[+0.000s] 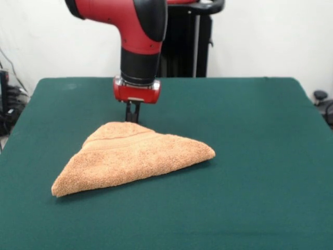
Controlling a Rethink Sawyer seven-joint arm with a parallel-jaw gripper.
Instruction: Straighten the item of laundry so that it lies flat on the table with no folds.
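Observation:
The item of laundry (136, 156), an orange-tan terry towel, lies folded over into a triangle on the dark green table (250, 130). One woven border band runs across its upper layer. Its long edge faces the front, with pointed ends at the lower left and at the right. The gripper (132, 115) hangs straight down from the red and black arm (138, 47) at the towel's far corner. Its black fingers (136, 110) stand close together, shut on that corner, and their tips are hidden behind the cloth. The corner rests low, near the tabletop.
The robot's black pedestal (184, 47) stands behind the table's far edge. Dark cables and gear show off the table at the left edge (8, 104), and a dark object (321, 99) sits off the right edge. Green tabletop surrounds the towel on all sides.

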